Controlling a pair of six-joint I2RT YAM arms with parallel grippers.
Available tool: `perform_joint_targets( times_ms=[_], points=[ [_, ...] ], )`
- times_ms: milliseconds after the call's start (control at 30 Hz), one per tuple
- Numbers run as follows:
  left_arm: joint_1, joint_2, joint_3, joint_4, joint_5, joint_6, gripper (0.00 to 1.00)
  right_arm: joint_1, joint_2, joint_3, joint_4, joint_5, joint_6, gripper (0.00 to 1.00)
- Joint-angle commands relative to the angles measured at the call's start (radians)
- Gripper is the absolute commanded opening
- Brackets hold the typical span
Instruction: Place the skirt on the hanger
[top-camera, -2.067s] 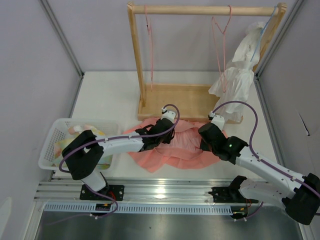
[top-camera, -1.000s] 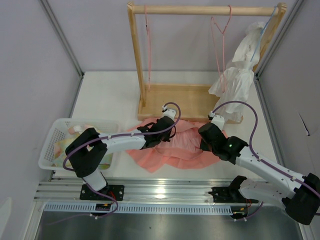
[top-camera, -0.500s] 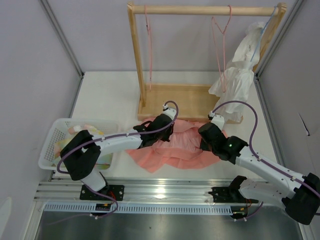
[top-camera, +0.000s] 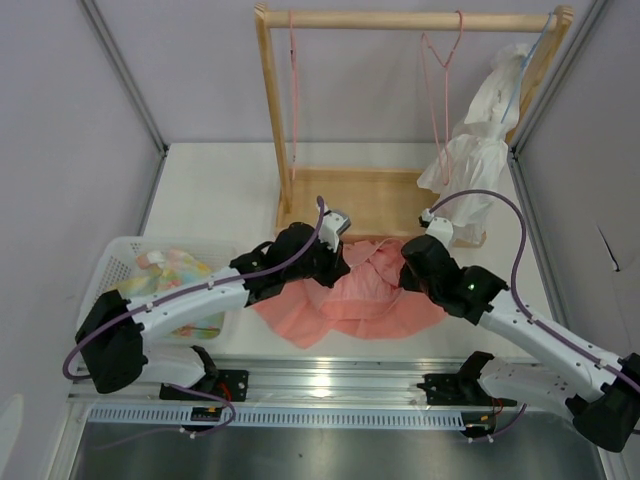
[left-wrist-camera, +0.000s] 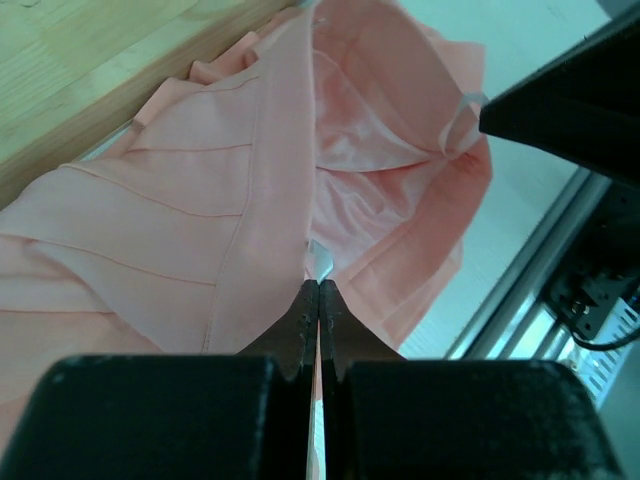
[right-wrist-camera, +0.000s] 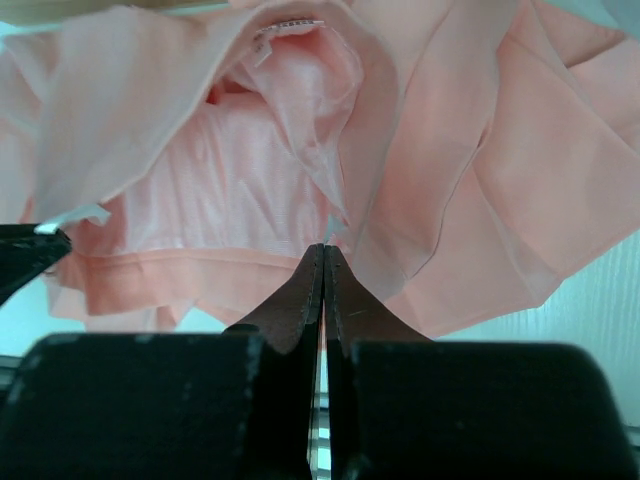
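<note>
From above, the skirt (top-camera: 370, 305) lies on the worktop (top-camera: 215, 190), just in front of the wooden rack (top-camera: 350, 200). Its upper edge is bunched between the two arms. The left gripper (top-camera: 340, 262) and right gripper (top-camera: 403, 272) each sit at that edge, near one another. Two pink hangers hang from the rail, well apart from the skirt, with a white garment (top-camera: 470, 150) beside them.

At the left wrist, the left gripper (left-wrist-camera: 318, 290) is clenched, with a fold of the skirt (left-wrist-camera: 180, 220) pinched between its tips.

At the right wrist, the right gripper (right-wrist-camera: 324, 255) is likewise clamped on thin fabric near the open waist of the skirt (right-wrist-camera: 470, 150).

I'd judge the cloth to be light and limp, with a slick lining. It will sag and may slide free, so the waistband, held at two points spread apart, looks the best place to hold it.
</note>
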Motion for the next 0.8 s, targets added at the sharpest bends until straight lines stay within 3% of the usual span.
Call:
perform_joint_targets(
  times_ms=[0, 233, 767],
  points=[
    [0.013, -0.083, -0.001, 0.035, 0.089, -0.013, 0.00, 0.008, -0.043, 0.105, -0.014, 0.032, -0.022, 0.00],
    [0.017, -0.221, 0.040, 0.011, 0.089, -0.032, 0.00, 0.022, -0.046, 0.281, -0.080, 0.083, -0.051, 0.00],
    [0.068, -0.528, 0.114, -0.062, -0.135, -0.095, 0.00, 0.013, -0.028, 0.564, -0.135, 0.178, -0.143, 0.00]
  ],
)
